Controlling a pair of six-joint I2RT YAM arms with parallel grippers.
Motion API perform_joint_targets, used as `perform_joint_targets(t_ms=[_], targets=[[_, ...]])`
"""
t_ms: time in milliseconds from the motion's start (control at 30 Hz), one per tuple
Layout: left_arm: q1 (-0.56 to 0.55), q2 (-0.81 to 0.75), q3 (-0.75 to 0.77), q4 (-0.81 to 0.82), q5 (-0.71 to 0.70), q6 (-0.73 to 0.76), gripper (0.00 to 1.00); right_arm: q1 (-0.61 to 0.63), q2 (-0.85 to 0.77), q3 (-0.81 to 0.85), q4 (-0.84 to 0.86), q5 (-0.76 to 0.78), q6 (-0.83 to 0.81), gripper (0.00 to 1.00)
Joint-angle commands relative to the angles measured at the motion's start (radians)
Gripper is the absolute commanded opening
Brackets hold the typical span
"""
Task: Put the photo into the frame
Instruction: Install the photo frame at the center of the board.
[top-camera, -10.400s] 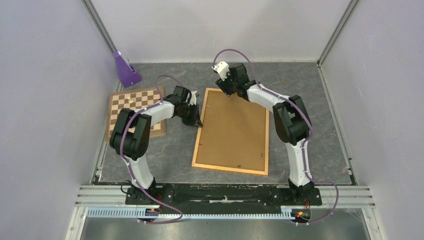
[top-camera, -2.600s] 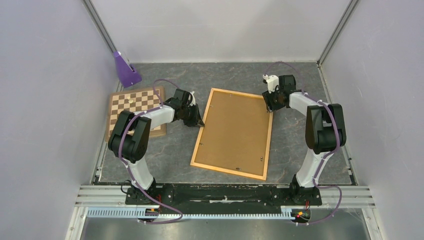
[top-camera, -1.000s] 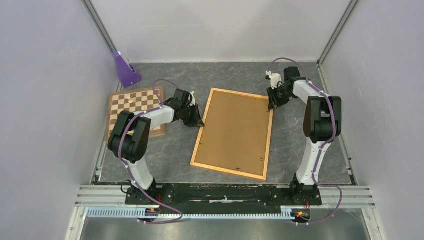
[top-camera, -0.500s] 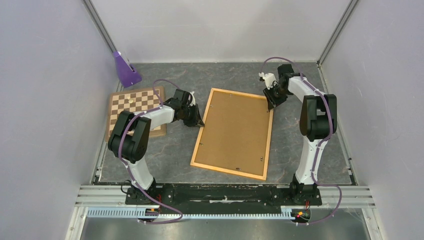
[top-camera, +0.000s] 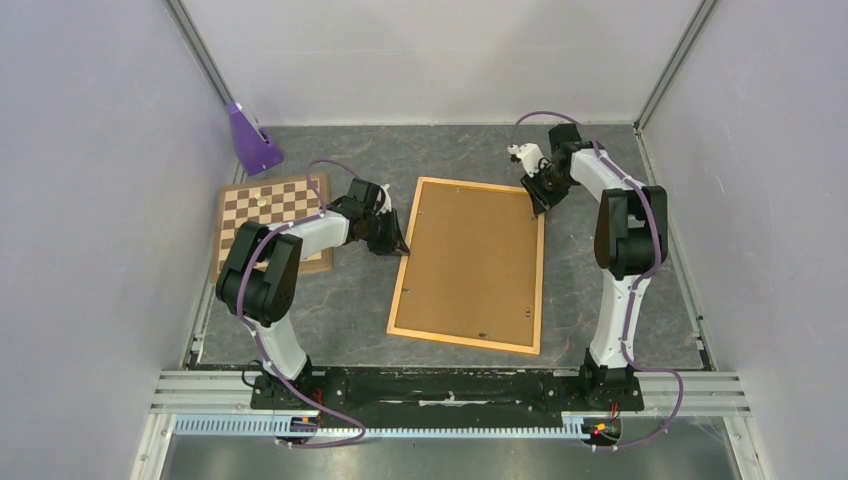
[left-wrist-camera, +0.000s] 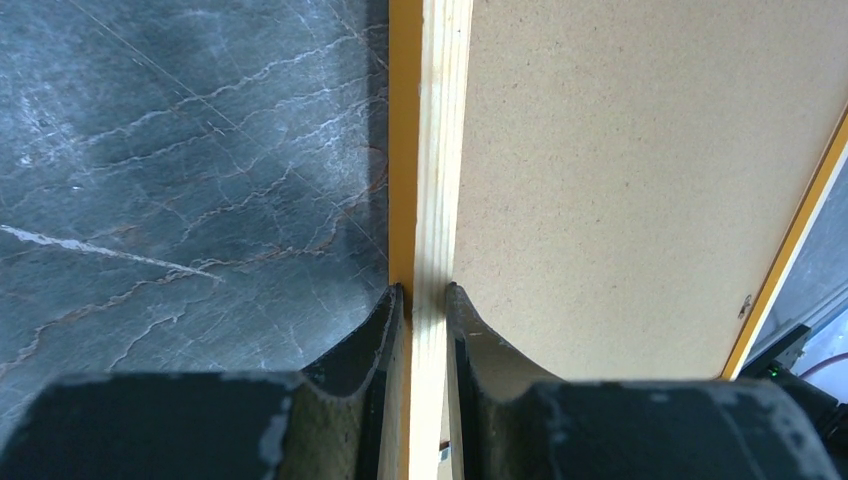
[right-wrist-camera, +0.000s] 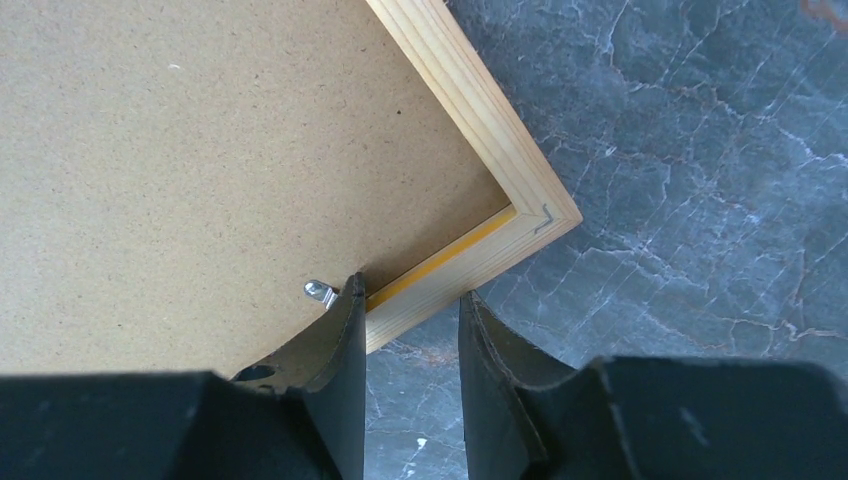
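Over the last half second the near end of the frame (top-camera: 463, 343) had swung a little to the right, so it lay squarer to the arms than before. The right claw (top-camera: 540, 193) had shifted slightly left at the frame's far right corner.

The frame lay flat in the middle of the tabletop (top-camera: 340, 300), face down, its fibreboard back (top-camera: 468, 260) turned up and seated inside the rails. The photo was not visible in any view. Whether it already sat under the board could not be told.

The left claw (left-wrist-camera: 425, 295) was pinched narrow on the frame's left rail near the middle, one finger on each side of the wood. The right claw straddled the right rail just beside the corner, one finger over the board next to a small metal clip (right-wrist-camera: 320, 291), the other out over bare stone. A gap showed on the outer side, so it was unclear whether that claw actually gripped the rail.

By the look of it, the work was at the squaring or handling stage. With no print in sight, either the back had yet to be opened and the photo laid in, or it was loaded and the frame remained to be turned face up.

To the left lay a chessboard (top-camera: 270, 210), well apart from the frame, and a purple stand (top-camera: 250, 140) stood at the far left corner.
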Motion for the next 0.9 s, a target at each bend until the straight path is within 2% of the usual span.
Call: perform_joint_targets(t_ms=[0, 567, 700, 867], targets=[[0.028, -0.006, -0.010, -0.017, -0.122, 0.018, 0.02, 0.013, 0.125, -0.064, -0.076, 0.063, -0.376, 0.20], [0.025, 0.000, -0.006, -0.019, -0.128, 0.024, 0.02, 0.029, 0.140, -0.081, -0.117, 0.054, -0.513, 0.23], [0.022, -0.004, -0.005, -0.019, -0.131, 0.027, 0.02, 0.015, 0.151, -0.026, -0.109, 0.010, -0.459, 0.23], [0.021, -0.009, -0.006, -0.019, -0.134, 0.028, 0.02, -0.033, 0.152, 0.057, -0.101, -0.121, -0.307, 0.32]])
